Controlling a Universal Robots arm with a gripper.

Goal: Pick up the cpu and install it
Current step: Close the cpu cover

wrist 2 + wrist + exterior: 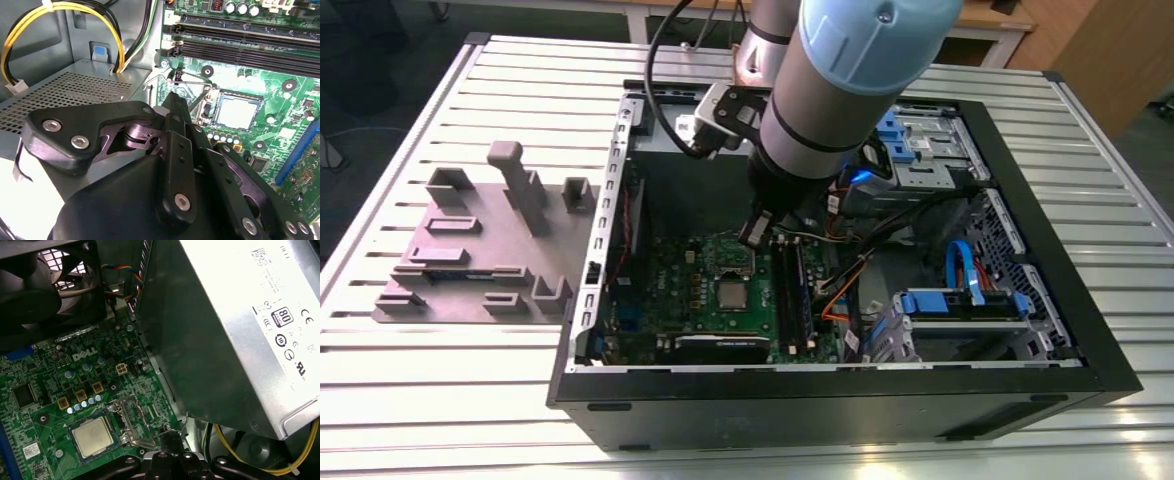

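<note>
Silvery cpu (93,436) sits on the green board (50,385), pincer (172,441) near.

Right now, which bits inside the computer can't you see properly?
Exterior view: the arm covers the part of the motherboard behind it; the cpu is too small to show detail.
Second wrist view: the body of the gripper hides much of the motherboard beneath it.
First wrist view: the power supply blocks whatever is behind it; the fan and the gripper are cut off by the picture's edge.
</note>
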